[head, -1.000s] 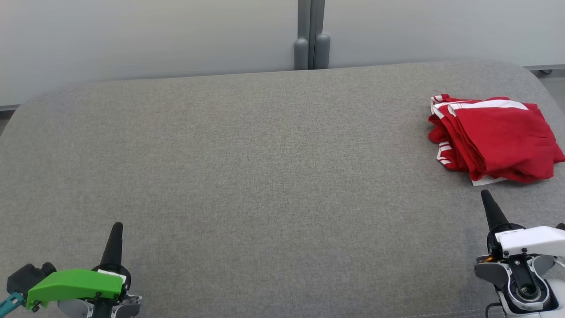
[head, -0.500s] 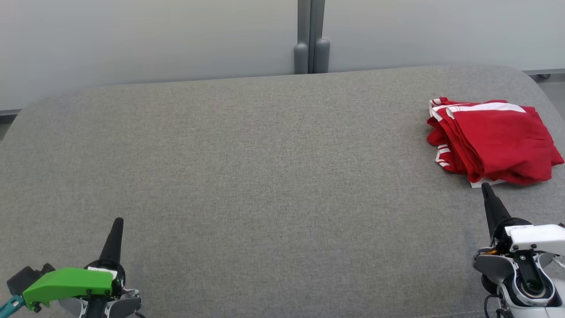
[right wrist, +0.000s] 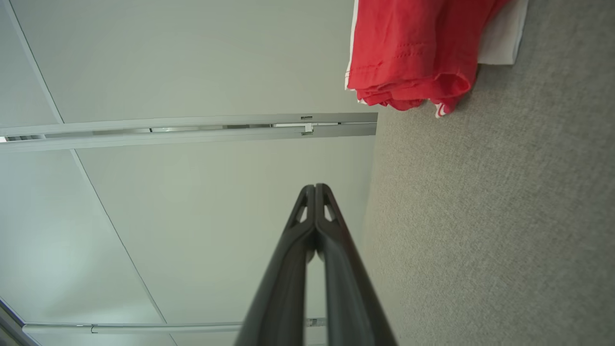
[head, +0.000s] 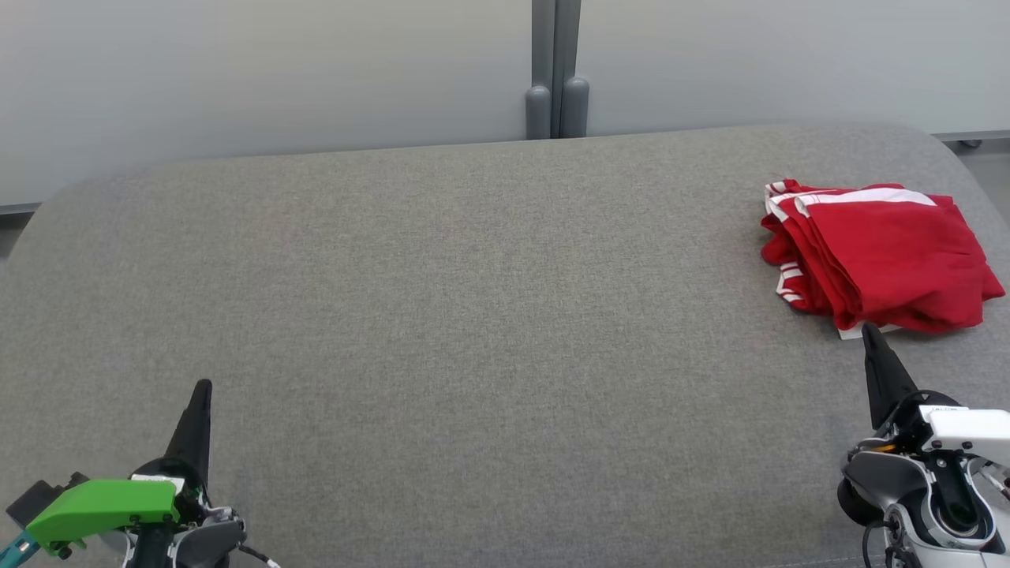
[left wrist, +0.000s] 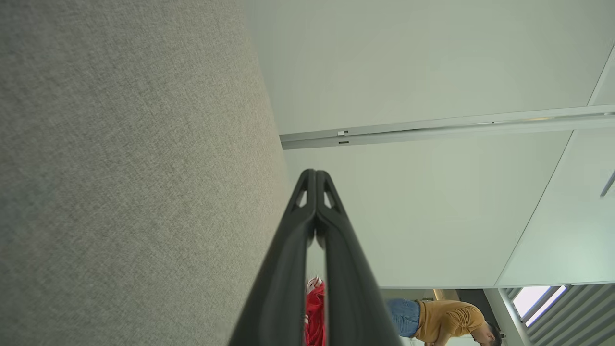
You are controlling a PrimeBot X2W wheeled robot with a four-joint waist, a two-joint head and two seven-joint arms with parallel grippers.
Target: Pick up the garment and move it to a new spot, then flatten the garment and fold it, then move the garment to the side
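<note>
On the far right of the big grey cloth-covered table (head: pixel 473 315) lies one red garment with white stripes (head: pixel 880 256). It is folded into a pile, and one white bit (head: pixel 852 332) sticks out from under its near edge.

Two grippers are over the table. The left gripper (head: pixel 202 388) is at the near left, well apart from the garment. Its two dark fingers are pressed tight together and hold nothing. The right gripper (head: pixel 869 331) is at the near right, with its tip near the garment's near edge. Its two fingers are also pressed together, with nothing between them.

Behind the table stand two grey posts (head: pixel 556 71). One person in a yellow top (left wrist: pixel 447 319) shows far off in the left wrist view.
</note>
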